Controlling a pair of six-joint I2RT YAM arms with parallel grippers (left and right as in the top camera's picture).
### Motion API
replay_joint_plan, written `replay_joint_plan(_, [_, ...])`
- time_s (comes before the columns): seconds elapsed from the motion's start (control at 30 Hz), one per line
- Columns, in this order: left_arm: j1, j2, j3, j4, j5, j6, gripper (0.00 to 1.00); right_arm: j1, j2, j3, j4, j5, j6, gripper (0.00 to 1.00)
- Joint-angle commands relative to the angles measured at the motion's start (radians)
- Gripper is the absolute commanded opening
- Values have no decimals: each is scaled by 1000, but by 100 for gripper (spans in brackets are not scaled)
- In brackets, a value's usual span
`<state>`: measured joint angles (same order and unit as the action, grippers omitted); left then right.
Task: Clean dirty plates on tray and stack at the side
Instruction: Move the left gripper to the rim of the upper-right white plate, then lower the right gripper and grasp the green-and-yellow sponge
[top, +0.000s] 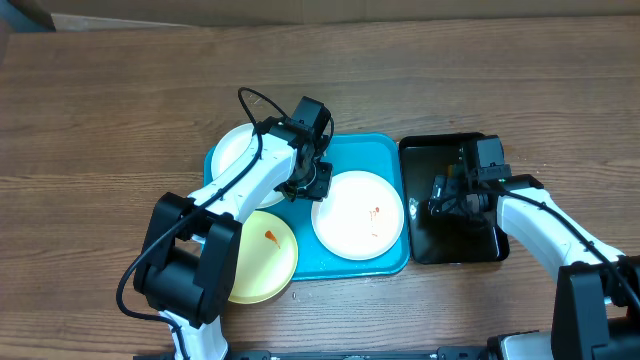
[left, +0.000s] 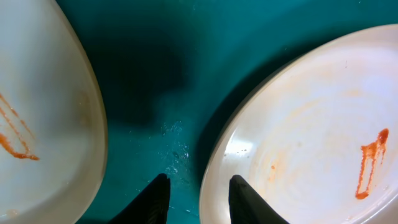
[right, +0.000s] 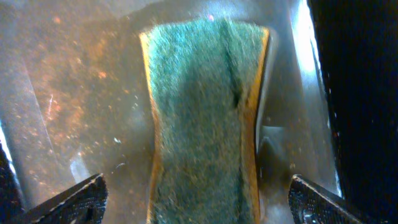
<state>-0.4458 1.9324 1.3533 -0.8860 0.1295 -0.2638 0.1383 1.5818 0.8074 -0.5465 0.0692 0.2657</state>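
The turquoise tray (top: 385, 150) holds a white plate (top: 358, 215) with a red smear on its right half. A second white plate (top: 235, 150) lies at its back left. A pale yellow plate (top: 262, 258) with an orange streak overhangs its front left corner. My left gripper (top: 302, 188) hangs low between the plates. In the left wrist view, the left gripper (left: 199, 199) is open, one finger over the smeared plate (left: 311, 137), the other over bare tray (left: 155, 74). My right gripper (right: 199, 199) stands open astride a green-and-yellow sponge (right: 202, 106), clear of both its sides.
A black tray (top: 452, 250) to the right of the turquoise one holds the sponge and looks wet. Another pale plate (left: 43, 124) with orange streaks fills the left of the left wrist view. Brown wooden table (top: 100, 120) surrounds both trays.
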Motion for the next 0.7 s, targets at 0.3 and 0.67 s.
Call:
replay_joint_plan(0.3, [-12, 11, -6, 2, -6, -13, 33, 4, -8, -4, 10, 20, -4, 96])
replay_joint_plan(0.67, [-28, 11, -70, 55, -6, -14, 24, 4, -8, -4, 10, 19, -4, 92])
